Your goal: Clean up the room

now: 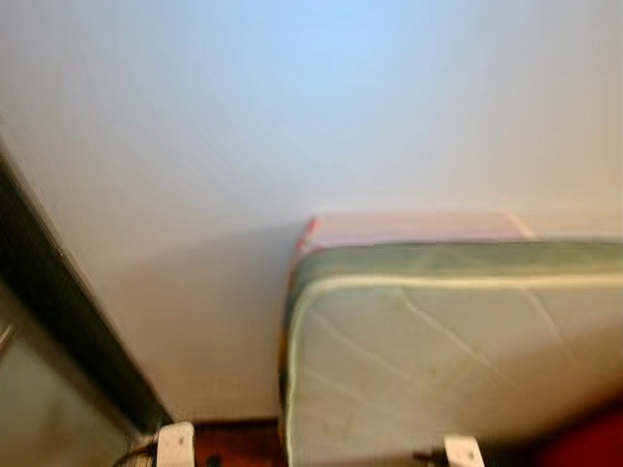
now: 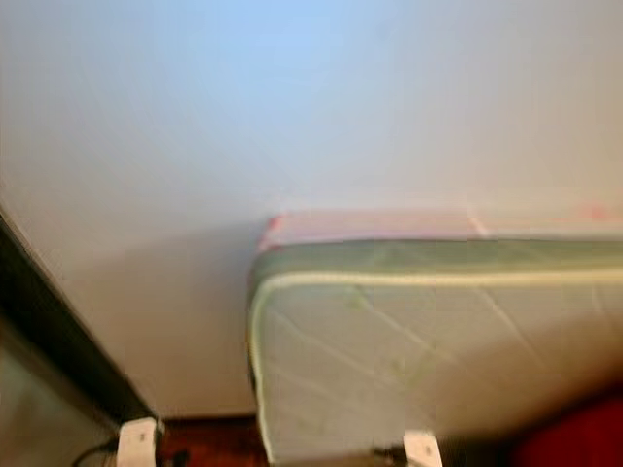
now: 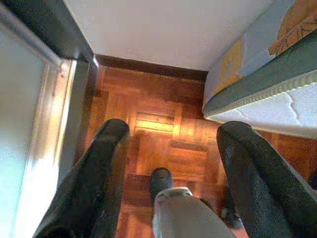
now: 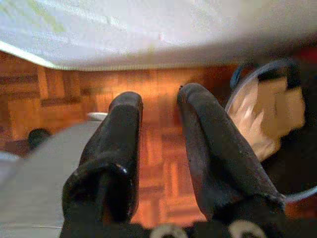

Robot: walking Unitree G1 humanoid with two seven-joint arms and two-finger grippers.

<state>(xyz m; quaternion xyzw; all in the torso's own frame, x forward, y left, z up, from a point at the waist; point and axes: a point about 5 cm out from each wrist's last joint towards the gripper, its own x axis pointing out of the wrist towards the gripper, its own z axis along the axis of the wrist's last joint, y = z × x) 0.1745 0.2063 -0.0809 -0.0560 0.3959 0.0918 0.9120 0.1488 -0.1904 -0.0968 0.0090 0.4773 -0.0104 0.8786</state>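
My left gripper (image 3: 173, 133) hangs open over the parquet floor (image 3: 158, 104), with nothing between its fingers. A bare quilted mattress (image 1: 448, 350) with a green border stands on edge against a patterned layer to my right, its corner close to the wall. My right gripper (image 4: 159, 96) is open too, low over the parquet beside the mattress edge (image 4: 148, 29). Just past its fingers sits a round blue-rimmed container (image 4: 270, 114) with something beige and crumpled inside; it is blurred.
A plain white wall (image 1: 292, 117) stands straight ahead, with a dark skirting board (image 3: 148, 67) at its foot. A dark-framed glass door (image 1: 58, 311) runs along my left. A narrow strip of floor (image 1: 238, 443) lies between door and mattress. Something red (image 1: 594, 438) shows at the lower right.
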